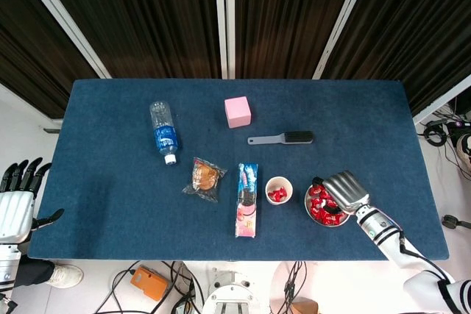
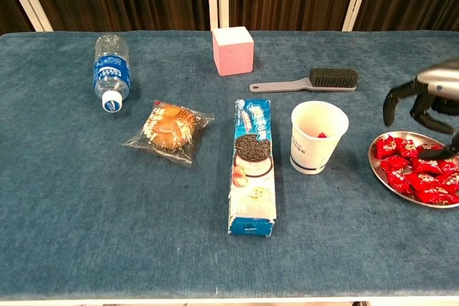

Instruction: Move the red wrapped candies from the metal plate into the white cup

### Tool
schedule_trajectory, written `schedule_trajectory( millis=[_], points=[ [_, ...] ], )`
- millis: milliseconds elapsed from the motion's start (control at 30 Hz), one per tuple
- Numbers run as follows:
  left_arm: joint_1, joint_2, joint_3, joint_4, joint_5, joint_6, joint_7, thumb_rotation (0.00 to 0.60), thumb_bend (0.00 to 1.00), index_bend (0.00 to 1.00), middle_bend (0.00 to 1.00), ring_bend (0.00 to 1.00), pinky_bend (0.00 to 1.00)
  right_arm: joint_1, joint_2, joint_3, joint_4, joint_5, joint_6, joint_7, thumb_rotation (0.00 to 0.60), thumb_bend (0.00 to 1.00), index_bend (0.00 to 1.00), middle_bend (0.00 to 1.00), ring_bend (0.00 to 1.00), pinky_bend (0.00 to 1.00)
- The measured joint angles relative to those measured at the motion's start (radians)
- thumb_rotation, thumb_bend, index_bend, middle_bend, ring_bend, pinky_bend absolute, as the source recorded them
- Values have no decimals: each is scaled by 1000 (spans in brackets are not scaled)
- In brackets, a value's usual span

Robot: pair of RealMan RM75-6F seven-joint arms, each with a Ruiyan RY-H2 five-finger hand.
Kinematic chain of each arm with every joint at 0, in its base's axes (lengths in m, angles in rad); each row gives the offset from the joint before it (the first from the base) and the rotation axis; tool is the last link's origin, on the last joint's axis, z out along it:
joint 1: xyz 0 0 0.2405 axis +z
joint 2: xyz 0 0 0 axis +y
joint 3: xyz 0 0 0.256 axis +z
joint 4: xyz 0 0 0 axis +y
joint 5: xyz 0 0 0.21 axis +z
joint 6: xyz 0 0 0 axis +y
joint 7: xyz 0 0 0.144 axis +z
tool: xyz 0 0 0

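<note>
- Right hand (image 2: 430, 102) hovered over the metal plate (image 2: 385, 176), fingers curled downward and apart, holding nothing; one fingertip sat close to the red wrapped candies (image 2: 419, 170) heaped beneath it.
- Left hand (image 1: 18, 200) hung off the table's left edge, fingers spread and empty.
- The plate lay near the table's (image 1: 110, 204) front edge at the right, just beside the white cup (image 2: 318, 137), which already held red candy.
- Left of the cup lay a cookie box (image 2: 253, 166), then a wrapped pastry (image 2: 168, 127).
- Farther back were a brush (image 2: 308, 81), a pink cube (image 2: 232, 50) and a water bottle (image 2: 110, 70); open cloth stretched behind the plate.
</note>
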Motion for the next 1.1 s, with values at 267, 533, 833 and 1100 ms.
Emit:
schedule_trajectory(
  millis=[267,533,833,1100],
  points=[
    [6,2,-2,3,-8,8,-4,600,20,121,41,0,0,17,-52,-3,59,34,-63,-11,600,364,478,852,989,1000],
    [9,1,-1,6,-12,8,-8,600,21,121,42,0,0,31,-79,2,87,61,-96,-22,600,404,494,852,989,1000],
    [13,-1,0,14,-16,9,-14,600,21,121,32,0,0,43,-110,10,123,82,-120,-19,600,507,573,852,989,1000],
    [16,-3,0,19,-17,13,-21,600,21,121,32,0,0,42,-105,19,119,69,-90,-20,600,606,667,862,1000,1000]
  ],
)
